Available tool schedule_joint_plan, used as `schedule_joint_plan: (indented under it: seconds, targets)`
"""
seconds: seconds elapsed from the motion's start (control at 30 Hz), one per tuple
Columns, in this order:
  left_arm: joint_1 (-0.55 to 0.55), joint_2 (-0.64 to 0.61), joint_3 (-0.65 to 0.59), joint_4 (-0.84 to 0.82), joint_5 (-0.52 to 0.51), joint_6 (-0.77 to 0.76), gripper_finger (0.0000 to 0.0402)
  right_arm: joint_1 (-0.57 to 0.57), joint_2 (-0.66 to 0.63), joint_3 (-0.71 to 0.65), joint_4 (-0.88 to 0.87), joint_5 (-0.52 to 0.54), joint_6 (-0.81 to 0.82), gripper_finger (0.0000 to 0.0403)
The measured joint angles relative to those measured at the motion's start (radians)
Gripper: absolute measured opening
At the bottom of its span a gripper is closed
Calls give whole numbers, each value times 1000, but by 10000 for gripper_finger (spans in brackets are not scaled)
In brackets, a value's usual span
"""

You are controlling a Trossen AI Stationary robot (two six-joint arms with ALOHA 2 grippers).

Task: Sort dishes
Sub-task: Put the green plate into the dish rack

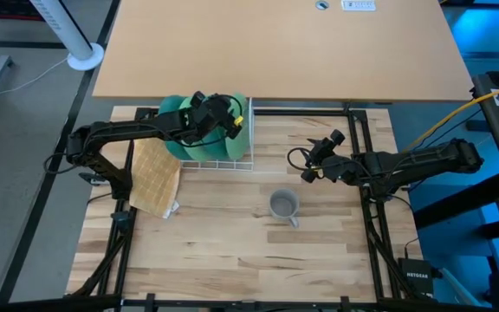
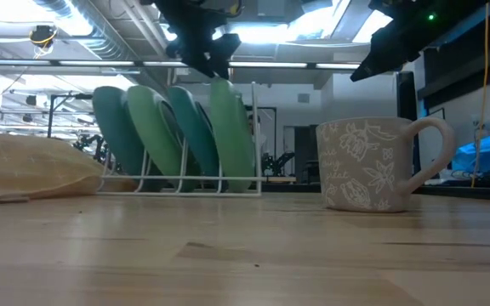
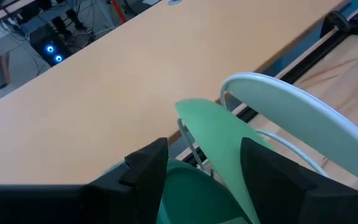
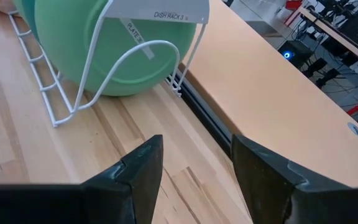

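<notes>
Several plates stand on edge in the white wire rack at the table's far side. In the low view they run dark teal, light green, teal, light green. My left gripper is open just above the rack. Its fingers stand on either side of the top rim of the rightmost light green plate; I cannot tell whether a finger touches it. The grey flowered mug stands upright on the table. My right gripper is open and empty to the right of the rack, above the table.
The tan waffle cloth lies on the table to the left of the rack. A large tan tabletop adjoins the far edge. Black frame bars run along the table's sides. Bare wood lies in front of the mug.
</notes>
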Motion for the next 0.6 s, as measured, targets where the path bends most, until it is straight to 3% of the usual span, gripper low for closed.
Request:
schedule_joint_plan:
  seconds: [0.6]
  targets:
    - [19, 1, -1, -18, -1, -169, 191, 0, 0, 0, 0, -14, 0, 195]
